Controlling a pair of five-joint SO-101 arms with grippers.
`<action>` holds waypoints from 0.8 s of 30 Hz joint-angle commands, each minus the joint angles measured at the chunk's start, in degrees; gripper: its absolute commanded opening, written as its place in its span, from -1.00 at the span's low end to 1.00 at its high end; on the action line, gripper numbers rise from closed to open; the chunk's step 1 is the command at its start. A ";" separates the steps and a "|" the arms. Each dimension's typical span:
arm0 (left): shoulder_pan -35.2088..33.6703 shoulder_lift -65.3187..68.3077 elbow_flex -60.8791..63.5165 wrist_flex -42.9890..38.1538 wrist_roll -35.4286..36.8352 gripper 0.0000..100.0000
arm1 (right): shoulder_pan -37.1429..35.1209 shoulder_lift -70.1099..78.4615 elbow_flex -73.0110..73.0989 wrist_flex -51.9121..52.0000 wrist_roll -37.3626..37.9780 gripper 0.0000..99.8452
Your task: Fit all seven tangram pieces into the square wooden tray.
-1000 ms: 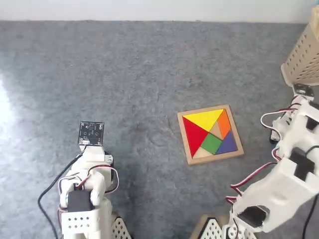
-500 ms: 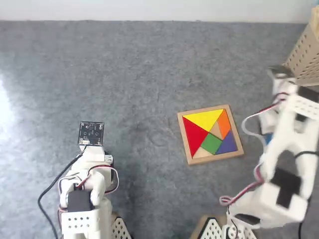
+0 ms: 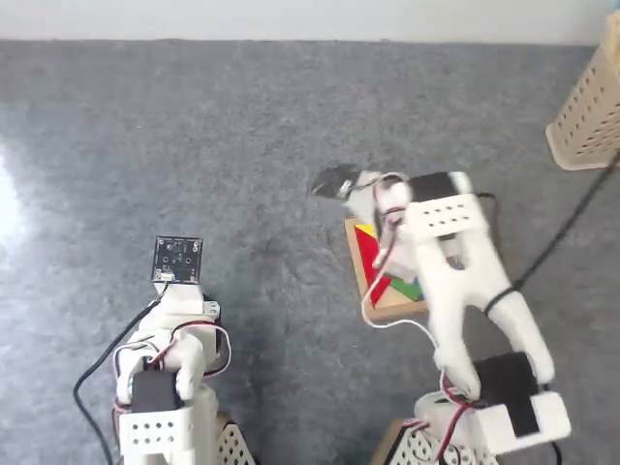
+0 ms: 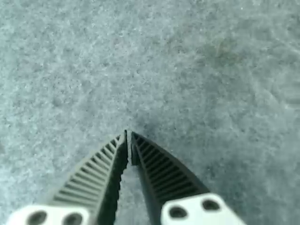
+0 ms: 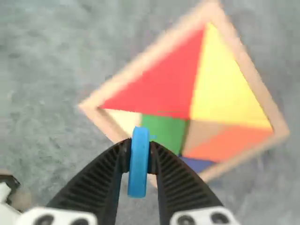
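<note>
The square wooden tray (image 5: 143,58) lies on the grey mat with a red triangle (image 5: 159,89), a yellow triangle (image 5: 220,84), a green square (image 5: 164,131), an orange piece (image 5: 225,140) and bare tan gaps in it. My right gripper (image 5: 139,143) hangs above the tray's near corner, shut on a blue piece (image 5: 139,164) held on edge. From above, the right arm (image 3: 446,242) covers most of the tray (image 3: 356,263). My left gripper (image 4: 129,136) is shut with nothing in it, over bare mat at the near left.
A perforated beige basket (image 3: 589,107) stands at the far right edge. The left arm (image 3: 170,349) sits folded at the near left. Open grey mat stretches across the middle and far side.
The right arm has swung from the table's right edge leftward over the tray, and now hides most of it. The left arm has not moved.
</note>
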 commanded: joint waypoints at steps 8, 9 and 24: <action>-0.09 -0.97 -0.66 0.26 0.35 -0.98 | -7.16 4.09 2.46 2.42 11.87 -0.99; -0.09 -0.97 -0.66 0.26 0.35 -0.98 | -7.25 4.26 2.55 2.42 11.96 -0.99; -0.09 -0.97 -0.66 0.26 0.35 -0.98 | -6.81 4.97 6.59 -2.51 18.02 -0.99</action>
